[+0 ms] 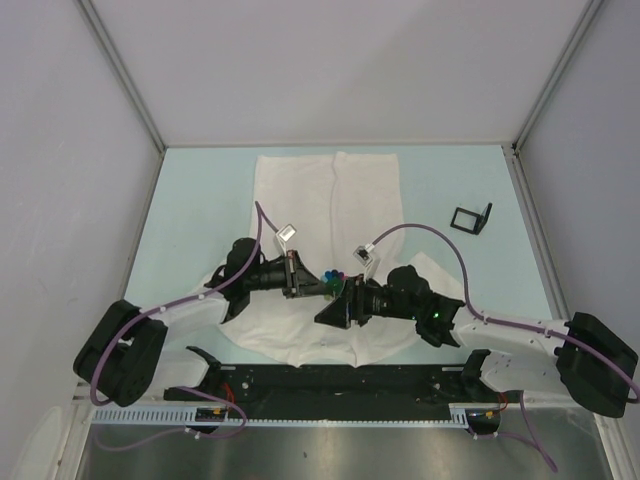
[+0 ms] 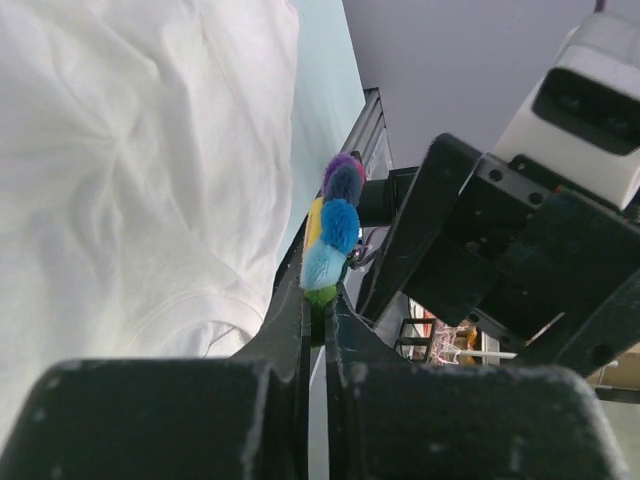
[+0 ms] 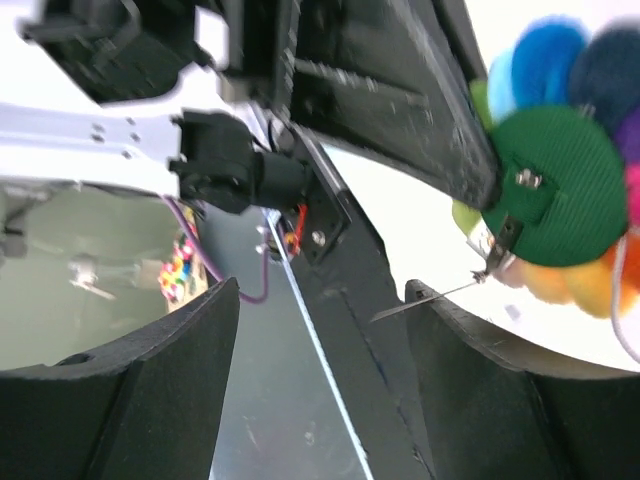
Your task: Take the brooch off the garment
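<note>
We count one brooch [image 1: 330, 272], one garment [image 1: 330, 190], two arms with one hand each, and one small black frame [image 1: 472, 217] lying apart on the right of the pale counter [image 1: 200, 190].

The garment lies spread flat along the middle of the counter. Both arms reach in over its near half, and their hands meet tip to tip. The brooch sits between them, above the cloth and at the tips of the left hand [image 1: 318, 280].

The left hand is clamped on the brooch. In the left wrist view its two fingers lie pressed together, with the fluffy petals standing out just past the tips. From there we see the brooch edge-on. Its long axis runs on from the line of the fingers, green nearest them, then light blue, blue and purple.

The right hand [image 1: 340, 295] has its fingers well apart and holds nothing. In the right wrist view the brooch is at the upper right, beyond the fingertips. Its round green back [image 3: 560, 180] faces that camera, so the flower face points away from the right hand.

One thin metal pin [image 3: 430, 298] springs from the clasp on the back. It slants down and to the left, and its bare point is near the tip of one right finger. We cannot tell whether they touch.
</note>
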`<state>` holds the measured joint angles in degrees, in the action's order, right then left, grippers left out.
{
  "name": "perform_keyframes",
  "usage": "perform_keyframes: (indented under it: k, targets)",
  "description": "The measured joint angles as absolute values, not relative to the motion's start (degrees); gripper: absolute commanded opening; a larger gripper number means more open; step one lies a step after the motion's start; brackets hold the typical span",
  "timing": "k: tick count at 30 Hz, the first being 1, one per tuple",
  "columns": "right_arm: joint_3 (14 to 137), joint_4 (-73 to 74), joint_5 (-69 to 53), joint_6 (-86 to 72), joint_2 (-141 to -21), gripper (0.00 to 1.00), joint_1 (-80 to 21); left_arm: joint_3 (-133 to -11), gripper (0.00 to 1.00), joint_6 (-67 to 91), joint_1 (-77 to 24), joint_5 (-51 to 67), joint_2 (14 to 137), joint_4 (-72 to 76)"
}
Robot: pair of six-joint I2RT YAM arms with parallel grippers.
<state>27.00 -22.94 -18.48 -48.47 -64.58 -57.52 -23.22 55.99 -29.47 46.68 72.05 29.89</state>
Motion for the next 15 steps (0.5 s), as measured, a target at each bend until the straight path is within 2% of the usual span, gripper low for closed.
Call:
perform_keyframes:
  k: [15]
  targets:
    - [30.70, -24.82, -23.70, -51.09, -68.16, 0.74, -49.56, -20.36, 0.00, 57.63, -29.43, 48.64, 74.04, 35.18]
